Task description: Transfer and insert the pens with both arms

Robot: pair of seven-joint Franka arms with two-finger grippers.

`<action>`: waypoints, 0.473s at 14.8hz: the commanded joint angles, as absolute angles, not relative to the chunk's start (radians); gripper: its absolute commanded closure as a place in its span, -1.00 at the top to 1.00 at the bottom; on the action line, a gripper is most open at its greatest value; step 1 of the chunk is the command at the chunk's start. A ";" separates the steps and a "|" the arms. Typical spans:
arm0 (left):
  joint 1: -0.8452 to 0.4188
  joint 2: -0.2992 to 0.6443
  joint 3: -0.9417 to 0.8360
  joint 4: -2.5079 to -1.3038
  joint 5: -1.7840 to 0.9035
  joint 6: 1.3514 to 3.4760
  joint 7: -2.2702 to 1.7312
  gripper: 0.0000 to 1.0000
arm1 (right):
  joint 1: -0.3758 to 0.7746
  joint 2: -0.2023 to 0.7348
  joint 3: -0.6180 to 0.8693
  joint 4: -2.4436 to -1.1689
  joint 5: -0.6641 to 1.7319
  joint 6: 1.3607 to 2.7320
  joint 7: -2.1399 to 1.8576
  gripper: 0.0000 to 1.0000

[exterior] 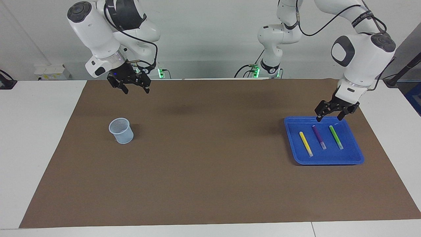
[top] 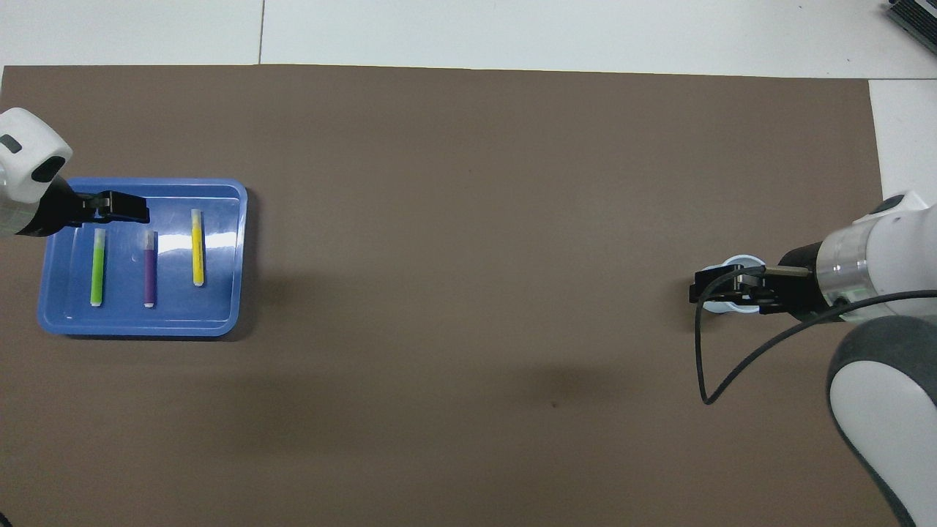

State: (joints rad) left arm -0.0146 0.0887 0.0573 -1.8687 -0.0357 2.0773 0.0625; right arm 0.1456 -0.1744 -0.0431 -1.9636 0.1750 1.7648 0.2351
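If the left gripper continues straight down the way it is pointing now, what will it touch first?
Probably the middle of the blue tray, among the pens. The open left gripper hangs over the inside of the tray; whether a fingertip meets a pen first is unclear.

Two high cameras, half a turn apart, over one table

The facing view looks from high across the table toward the robots, taking in the whole brown mat (exterior: 210, 184) and both arm bases at its far edge. The overhead view looks steeply down from above the robots' end, closer in, cropping the mat (top: 468, 183). Both share the blue tray (exterior: 357, 154) (top: 227, 307) and the mesh cup (exterior: 121, 131) (top: 739, 261).
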 commanded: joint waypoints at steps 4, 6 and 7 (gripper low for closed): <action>0.005 0.140 0.055 -1.868 -0.051 2.149 0.086 1.00 | 0.135 -0.201 -0.038 -1.997 0.242 1.782 0.327 1.00; 0.003 0.164 0.054 -1.870 -0.052 2.151 0.086 1.00 | 0.137 -0.201 -0.038 -2.002 0.248 1.783 0.359 1.00; 0.003 0.170 0.054 -1.870 -0.055 2.151 0.086 1.00 | 0.137 -0.201 -0.038 -2.002 0.250 1.784 0.368 1.00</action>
